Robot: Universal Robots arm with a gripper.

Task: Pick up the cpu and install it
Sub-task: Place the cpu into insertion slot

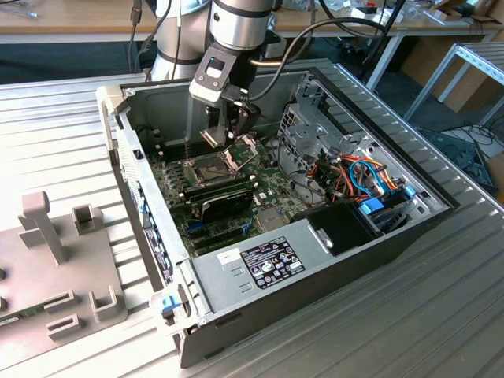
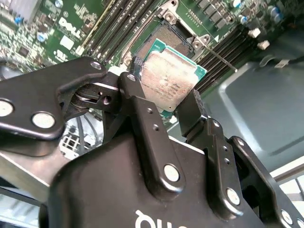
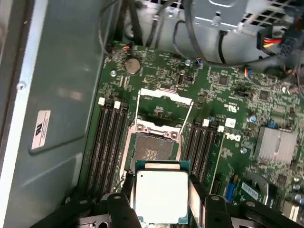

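The gripper [image 2: 161, 90] is pinching the cpu [image 3: 160, 195] by two opposite edges, holding it in the air just above the open socket [image 3: 152, 149]. Done well, I judge, this step needs the chip level and squared to the socket; its corner marks matched; no sliding across the contacts.

The gripper [image 1: 224, 128] holds the cpu [image 1: 213, 136] just above the open socket [image 1: 211, 167] of the green board [image 1: 272, 177], inside an open computer case [image 1: 126, 150] lying on a metal table [image 1: 409, 315].
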